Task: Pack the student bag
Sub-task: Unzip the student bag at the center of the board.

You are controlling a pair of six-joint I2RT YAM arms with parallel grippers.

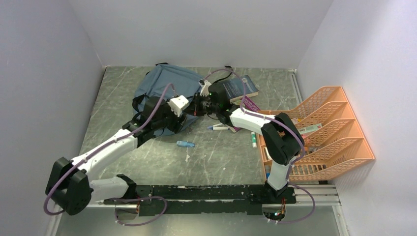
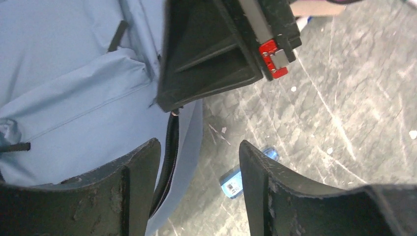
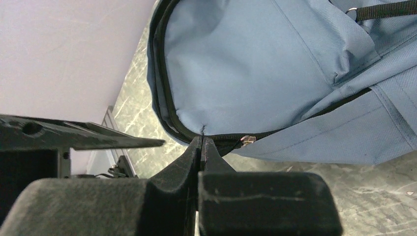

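The student bag (image 1: 160, 84), grey-blue with black zippers, lies at the back middle of the table. My right gripper (image 3: 202, 142) is shut on the bag's (image 3: 255, 64) fabric edge beside the black zipper, pinching a small pucker. A metal zipper pull (image 3: 247, 140) sits just right of the tips. My left gripper (image 2: 199, 152) is open well above the table at the bag's (image 2: 69, 88) near right edge. A strip of zipper (image 2: 169, 147) and fabric hangs between its jaws, closer to the left finger. In the top view the two grippers (image 1: 193, 107) meet at the bag's right side.
A dark book (image 1: 236, 88) lies behind the right arm. Pens (image 1: 219, 127) and a marker (image 1: 253, 139) lie right of centre, and a small blue tube (image 1: 185, 144) sits in the middle. An orange mesh rack (image 1: 329, 132) holding items stands at the right. Walls close three sides.
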